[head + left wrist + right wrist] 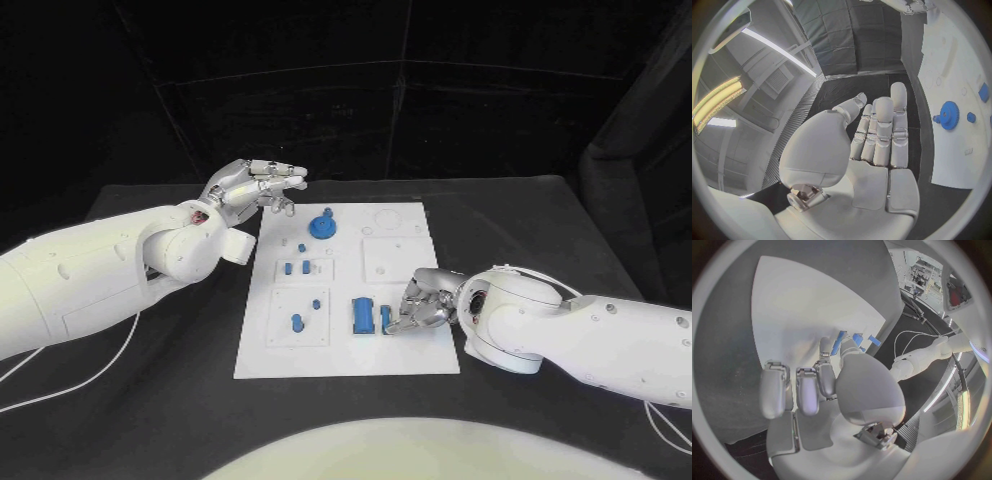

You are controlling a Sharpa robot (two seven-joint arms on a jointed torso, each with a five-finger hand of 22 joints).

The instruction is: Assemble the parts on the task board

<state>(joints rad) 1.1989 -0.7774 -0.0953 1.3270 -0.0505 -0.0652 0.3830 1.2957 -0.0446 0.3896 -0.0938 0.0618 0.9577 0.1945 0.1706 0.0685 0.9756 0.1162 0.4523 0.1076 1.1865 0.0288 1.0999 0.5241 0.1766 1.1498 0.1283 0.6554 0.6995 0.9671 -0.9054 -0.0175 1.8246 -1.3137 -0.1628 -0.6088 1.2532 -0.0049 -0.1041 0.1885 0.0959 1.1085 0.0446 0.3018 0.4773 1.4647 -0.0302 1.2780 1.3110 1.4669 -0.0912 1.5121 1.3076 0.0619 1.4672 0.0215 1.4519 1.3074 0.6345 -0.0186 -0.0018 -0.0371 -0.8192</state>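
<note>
White board [404, 300] mid-table, right hand [418, 305] at its right edge pinching a small blue peg [385, 319] beside a blue block [362, 316], left hand [260, 186] empty, fingers apart, off the far-left corner near a blue gear [322, 227]

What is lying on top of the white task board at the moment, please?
On the task board lie small blue parts: a blue gear, little pegs, and a blue block beside the right robot hand. That hand covers whatever lies beneath its fingers.

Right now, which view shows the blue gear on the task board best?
The left wrist view: the blue gear shows its toothed rim and hub, unobstructed. The head view shows it small, near the left hand. In the right wrist view I cannot tell it.
</note>
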